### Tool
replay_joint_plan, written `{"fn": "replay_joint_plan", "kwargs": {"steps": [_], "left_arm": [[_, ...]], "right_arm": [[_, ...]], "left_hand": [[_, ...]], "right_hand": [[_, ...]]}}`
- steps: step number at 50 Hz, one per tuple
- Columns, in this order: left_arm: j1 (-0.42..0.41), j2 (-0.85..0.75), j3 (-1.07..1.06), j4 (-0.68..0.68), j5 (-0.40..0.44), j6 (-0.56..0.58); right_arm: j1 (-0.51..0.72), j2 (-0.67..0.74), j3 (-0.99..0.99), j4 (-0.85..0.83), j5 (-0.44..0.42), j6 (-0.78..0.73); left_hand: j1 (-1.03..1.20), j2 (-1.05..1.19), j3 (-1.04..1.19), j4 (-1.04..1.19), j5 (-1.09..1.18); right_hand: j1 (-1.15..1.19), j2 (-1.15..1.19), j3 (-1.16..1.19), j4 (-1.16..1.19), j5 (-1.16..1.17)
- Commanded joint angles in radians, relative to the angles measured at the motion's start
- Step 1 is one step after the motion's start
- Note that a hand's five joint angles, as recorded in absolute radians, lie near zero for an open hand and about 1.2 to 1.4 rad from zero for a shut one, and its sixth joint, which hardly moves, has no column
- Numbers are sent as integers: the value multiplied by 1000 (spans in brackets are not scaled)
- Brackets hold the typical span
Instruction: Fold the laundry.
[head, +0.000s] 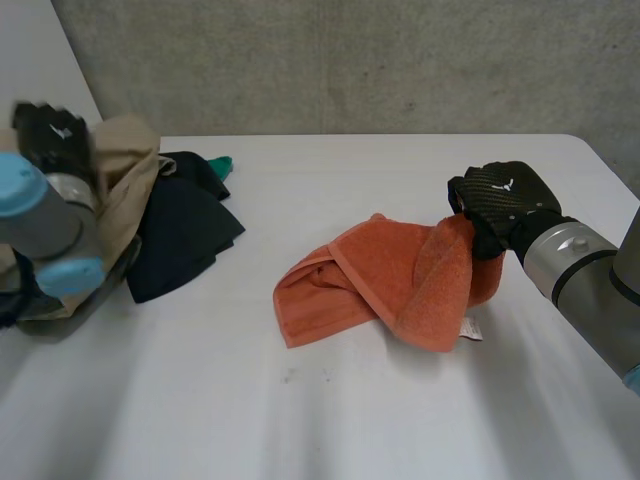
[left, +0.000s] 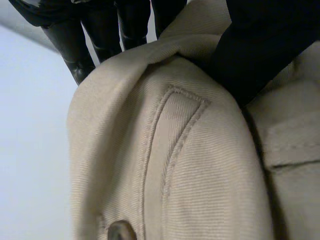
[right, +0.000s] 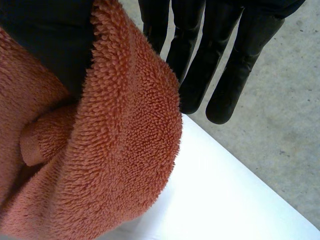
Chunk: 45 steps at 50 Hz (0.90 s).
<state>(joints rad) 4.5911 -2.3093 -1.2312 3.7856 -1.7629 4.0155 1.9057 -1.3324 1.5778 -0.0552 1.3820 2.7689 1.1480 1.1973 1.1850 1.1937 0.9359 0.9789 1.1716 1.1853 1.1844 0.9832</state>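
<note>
1. Table (head: 400, 180): white, and the work surface for all the laundry. The near half is bare, which leaves room to spread a piece flat.

2. Beige garment (head: 125, 170): heaped at the table's left edge and unfolded. Its upper fold rises toward the left hand, so it is probably being set aside on the heap.

3. Dark garment (head: 180, 235): lies partly under and beside the beige garment in the same heap, awaiting its turn.

4. Towel (head: 390, 280): orange terry, near the middle of the table and well apart from the heap. It is crumpled and half doubled over itself. Its right corner is lifted off the surface, likely so it can be carried across to form a fold.

5. Right hand (head: 505, 200): at the towel's raised right corner, grasping it. The cloth is pinched at the inner side of the hand while the other fingers (right: 195, 75) stand straight.

6. Left hand (head: 50, 135): above the beige garment's top fold. It grips the cloth.

7. Green cloth (head: 218, 165): a small piece peeping from behind the dark garment.

8. Label (head: 470, 328): white, at the towel's near right edge, lying on the table.

9. Button (left: 120, 231): dark, on the beige garment.
</note>
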Motion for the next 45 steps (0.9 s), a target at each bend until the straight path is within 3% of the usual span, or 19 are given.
{"fn": "replay_joint_plan", "kwargs": {"steps": [1, 3, 9, 15, 23, 29, 32, 39, 45], "left_arm": [[-4, -39, 4, -12, 2, 47], [-12, -30, 4, -14, 2, 51], [-63, 83, -19, -43, 3, 42], [-161, 229, -86, -173, 14, -6], [-331, 329, -168, -345, 97, -281], [-432, 297, -195, -369, 218, -545], [-448, 190, -157, -344, 255, -599], [-488, -13, 19, -236, 267, -601], [-500, -99, 58, -271, 384, -613]], "right_arm": [[-2, 1, 1, 0, 0, 1], [-5, 1, 1, 0, 0, 3], [-8, -1, 1, 0, 2, 5], [-11, -4, -1, 0, 5, 8], [-8, -10, -7, 6, 5, 3], [-10, -48, -12, 47, -1, 8], [-8, -83, -9, 89, -36, 11], [-10, -177, -2, 192, -142, 49], [-16, -229, 2, 201, -164, 109]], "left_hand": [[-468, -517, -505, -514, -431], [-961, -1011, -998, -1007, -924], [-961, -1010, -998, -1007, -923], [-973, -1022, -1010, -1018, -935], [-973, -1022, -1010, -1018, -935], [-967, -1016, -1004, -1012, -929], [-958, -1007, -995, -1004, -920], [-952, -1001, -989, -998, -915], [-935, -984, -972, -980, -897]], "right_hand": [[417, 225, 211, 212, 239], [417, 225, 211, 212, 239], [417, 225, 211, 212, 239], [417, 225, 211, 212, 239], [417, 225, 211, 212, 239], [417, 225, 211, 212, 239], [417, 225, 211, 212, 239], [417, 225, 211, 212, 239], [417, 225, 211, 212, 239]]}}
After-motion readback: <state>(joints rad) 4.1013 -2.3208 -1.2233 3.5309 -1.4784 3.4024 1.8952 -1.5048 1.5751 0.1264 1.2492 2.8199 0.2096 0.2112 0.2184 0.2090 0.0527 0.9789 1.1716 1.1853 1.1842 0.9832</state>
